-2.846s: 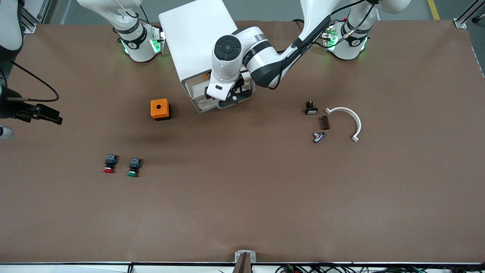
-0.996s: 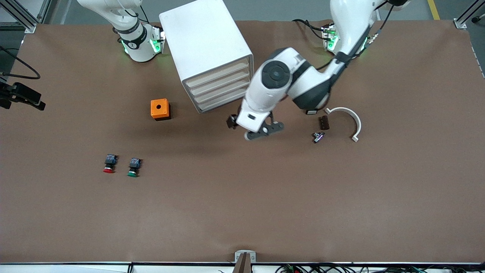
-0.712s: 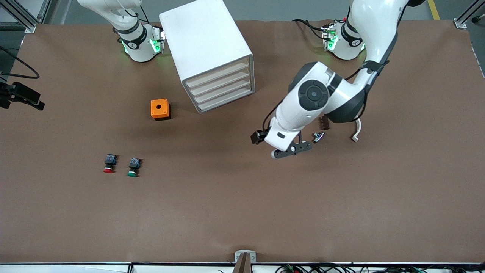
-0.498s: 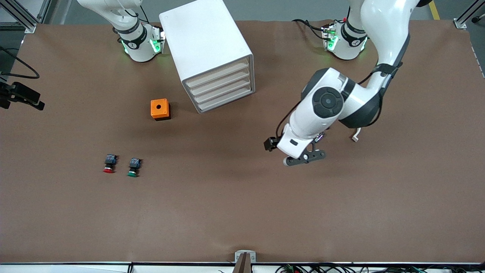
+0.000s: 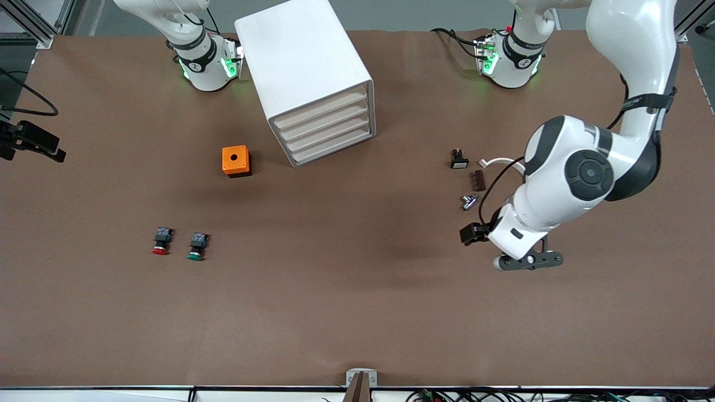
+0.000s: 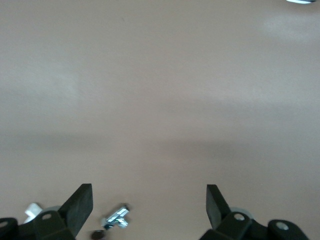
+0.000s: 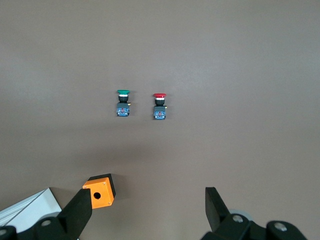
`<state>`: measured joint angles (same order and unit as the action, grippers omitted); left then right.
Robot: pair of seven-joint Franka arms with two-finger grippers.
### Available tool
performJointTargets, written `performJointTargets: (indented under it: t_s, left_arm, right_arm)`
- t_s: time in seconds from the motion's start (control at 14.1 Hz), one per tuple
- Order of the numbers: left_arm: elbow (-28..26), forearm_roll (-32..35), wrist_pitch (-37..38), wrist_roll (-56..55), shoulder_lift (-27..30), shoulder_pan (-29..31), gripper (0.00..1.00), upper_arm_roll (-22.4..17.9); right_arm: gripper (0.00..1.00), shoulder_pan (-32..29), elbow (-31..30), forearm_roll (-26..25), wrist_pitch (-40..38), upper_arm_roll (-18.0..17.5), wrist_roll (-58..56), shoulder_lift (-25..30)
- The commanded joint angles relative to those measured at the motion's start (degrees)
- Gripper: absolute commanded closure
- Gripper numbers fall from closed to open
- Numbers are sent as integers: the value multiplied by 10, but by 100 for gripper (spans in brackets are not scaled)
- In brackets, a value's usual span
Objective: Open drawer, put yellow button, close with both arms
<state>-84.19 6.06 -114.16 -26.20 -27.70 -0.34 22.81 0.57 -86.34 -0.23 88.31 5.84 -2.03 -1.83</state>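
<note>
The white drawer cabinet (image 5: 310,78) stands near the robots' bases with all of its drawer fronts (image 5: 325,129) flush. The yellow button is hidden from every view. My left gripper (image 5: 528,261) hangs open and empty over bare table at the left arm's end, close to a small metal part (image 5: 470,201). In the left wrist view the left gripper (image 6: 148,207) has that metal part (image 6: 116,216) below its gap. My right gripper (image 5: 34,146) waits at the table's edge at the right arm's end. In the right wrist view the right gripper (image 7: 147,210) is open and empty.
An orange box (image 5: 236,161) with a hole sits beside the cabinet. A red-capped button (image 5: 161,242) and a green-capped button (image 5: 196,247) lie nearer the front camera. A black switch (image 5: 458,159), a brown block (image 5: 478,180) and a white curved piece (image 5: 495,162) lie by the left arm.
The drawer that stood open earlier is now shut. My left arm has swung away from the cabinet toward its own end of the table. The right gripper has barely moved.
</note>
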Motion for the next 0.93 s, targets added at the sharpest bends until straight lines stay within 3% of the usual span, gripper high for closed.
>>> performJointTargets:
  t_s: [0.0,0.21,0.5,0.85]
  left_arm:
    - [-8,15,29,16,33,13,0,4]
    - [-16,5,41,62,60,11,0,-33]
    - [-57,-35,61,134,141,5,0,-101]
    - [-78,-37,140,164,235,18,0,-120]
  right_arm:
    - [0,-6,11,-4,-8,-5,-7,-3]
    - [0,-7,11,-4,-8,-5,-7,-3]
    - [0,-7,21,-4,-8,-5,-7,-3]
    - [0,-4,21,-4,-8,-6,-5,-4]
